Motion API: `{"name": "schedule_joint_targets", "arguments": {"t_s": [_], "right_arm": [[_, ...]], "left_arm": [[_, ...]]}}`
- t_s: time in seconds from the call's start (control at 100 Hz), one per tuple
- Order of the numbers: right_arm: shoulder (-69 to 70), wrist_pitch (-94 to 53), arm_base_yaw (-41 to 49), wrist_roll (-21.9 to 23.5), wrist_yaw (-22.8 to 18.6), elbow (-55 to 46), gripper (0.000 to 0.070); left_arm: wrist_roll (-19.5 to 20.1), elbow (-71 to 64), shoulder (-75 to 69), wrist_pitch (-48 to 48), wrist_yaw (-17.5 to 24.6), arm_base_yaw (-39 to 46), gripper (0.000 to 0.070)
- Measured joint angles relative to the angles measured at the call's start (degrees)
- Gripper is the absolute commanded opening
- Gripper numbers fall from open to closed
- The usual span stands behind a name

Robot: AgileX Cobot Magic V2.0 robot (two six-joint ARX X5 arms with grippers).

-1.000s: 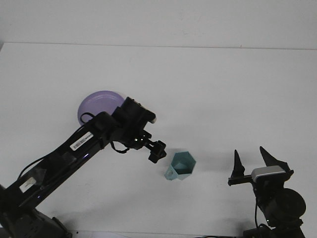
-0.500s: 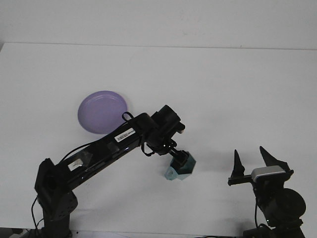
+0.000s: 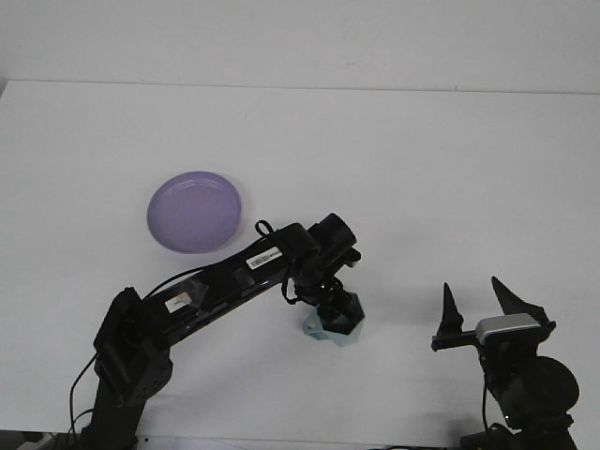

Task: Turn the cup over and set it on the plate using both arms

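A teal faceted cup (image 3: 339,328) stands on the white table at the lower middle, mouth up. My left gripper (image 3: 334,309) reaches down from the left onto its rim, its black fingers at or inside the mouth; the wrist hides how they stand. The purple plate (image 3: 195,212) lies bare on the table to the upper left, well apart from the cup. My right gripper (image 3: 478,305) waits at the lower right, open, its two pointed fingers up and nothing between them.
The left arm (image 3: 216,286) slants across the table from the bottom left corner toward the cup. The table's far edge (image 3: 300,86) runs across the top.
My left arm has stretched right and down from beside the cup until its gripper sits on the cup's mouth, uncovering the plate. The cup shifted slightly. The right gripper has stayed still.
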Motion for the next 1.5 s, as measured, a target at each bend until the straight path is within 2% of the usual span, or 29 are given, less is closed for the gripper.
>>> {"name": "schedule_joint_targets", "arguments": {"t_s": [0.2, 0.32, 0.53, 0.63, 0.98, 1.5], "right_arm": [[0.0, 0.0, 0.0, 0.0, 0.0, 0.0, 0.0535], [0.0, -0.02, 0.0, 0.0, 0.0, 0.0, 0.0535], [0.0, -0.17, 0.0, 0.0, 0.0, 0.0, 0.0535], [0.0, -0.17, 0.0, 0.0, 0.0, 0.0, 0.0535], [0.0, -0.17, 0.0, 0.57, 0.0, 0.0, 0.0535], [0.0, -0.17, 0.0, 0.57, 0.0, 0.0, 0.0535]], "left_arm": [[0.42, 0.24, 0.0, -0.2, -1.33, 0.02, 0.0013], [0.7, 2.6, 0.0, -3.5, -4.79, 1.25, 0.0013], [2.75, 10.91, -0.5, -11.5, -9.68, 9.42, 0.0013], [3.5, 14.43, -1.42, -14.71, -10.75, 14.4, 0.0013], [6.12, 17.94, -7.85, -18.1, -11.17, 30.64, 0.0013], [6.64, 17.94, -8.13, -17.22, -11.28, 44.09, 0.0016]]}}
